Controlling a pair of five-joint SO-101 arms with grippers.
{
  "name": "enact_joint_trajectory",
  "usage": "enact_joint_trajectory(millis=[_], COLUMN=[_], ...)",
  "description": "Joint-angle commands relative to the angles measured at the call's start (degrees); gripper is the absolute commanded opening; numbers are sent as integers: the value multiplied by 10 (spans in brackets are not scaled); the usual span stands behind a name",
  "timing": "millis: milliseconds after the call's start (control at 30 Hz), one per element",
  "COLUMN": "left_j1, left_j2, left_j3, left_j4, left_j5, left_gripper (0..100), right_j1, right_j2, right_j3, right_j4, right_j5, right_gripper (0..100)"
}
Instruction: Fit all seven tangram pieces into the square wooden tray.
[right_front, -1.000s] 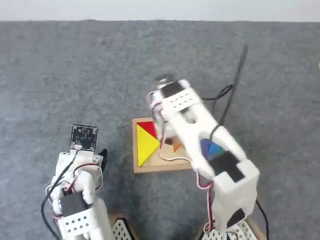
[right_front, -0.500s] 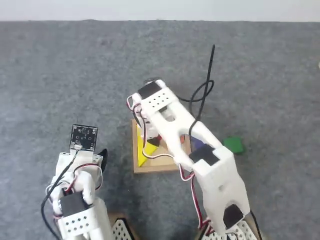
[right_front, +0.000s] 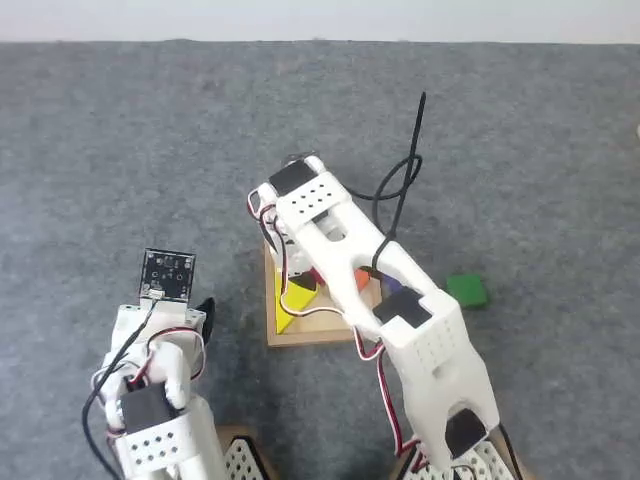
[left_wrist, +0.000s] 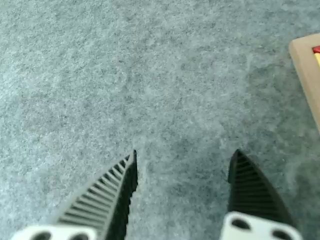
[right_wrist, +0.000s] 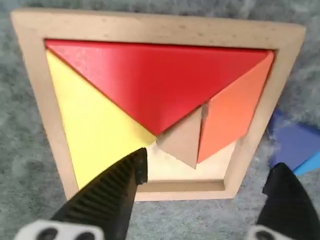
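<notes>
My right gripper (right_wrist: 210, 162) hangs directly over the square wooden tray (right_wrist: 150, 27), its fingers spread wide with nothing between them. One fingertip sits above the yellow triangle (right_wrist: 90, 130) near the tray's edge. The other is out past the rim, over the carpet (right_front: 150, 140).

Inside the tray, the red triangle (right_wrist: 155, 85) lies along one side with the yellow one flush against it. An orange piece (right_wrist: 230, 115) fills the corner on the other side. A pale, wood-coloured triangle (right_wrist: 182, 142) is wedged where the three meet, and next to it a patch of the tray floor is bare.

Just outside the rim lies a purple-blue piece (right_wrist: 295, 142), with a light blue piece (right_wrist: 309, 164) touching it. The green piece (right_front: 466, 290) lies on the carpet well apart from the tray.

From the high camera, the right arm (right_front: 340, 240) lies across the tray and blocks most of it, so I see only part of the yellow piece, bits of the red and orange ones, and some of the tray's floor and frame. A black cable (right_front: 405, 180) loops up off that arm.

My left gripper (left_wrist: 185, 155) is low over bare carpet beside the tray, which shows one corner at the edge of its wrist view. Its fingers are also wide apart and hold nothing.
</notes>
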Motion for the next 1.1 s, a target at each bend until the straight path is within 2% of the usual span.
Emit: enact_joint_trajectory(millis=[0,100,167,400,467,567,667,867,1067], left_j1=[1,1,1,1,1,1,1,1,1], left_j2=[2,2,2,2,2,2,2,2,2], left_j3=[-4,-4,-4,-4,-4,-4,-4,-4,-4], left_j4=[-2,-2,-2,-2,-2,-2,-2,-2,-2], left_j5=[-6,-6,-6,-6,-6,-6,-6,-6,-6], left_gripper=[281,281,281,281,281,281,281,281,281], right_j1=[17,53,85,223,272,335,361,382,393], right_j2=[-38,-76,-109,-255,-281,-284,-297,-410,-462], right_j3=[-33,-32,-31,-10,35,130,269,524,604], right_j4=[10,35,46,63,61,36,-51,-262,-269], right_j5=[24,50,69,176,223,354,440,445,447], right_gripper=[357,345,302,36,24,22,6,9,44])
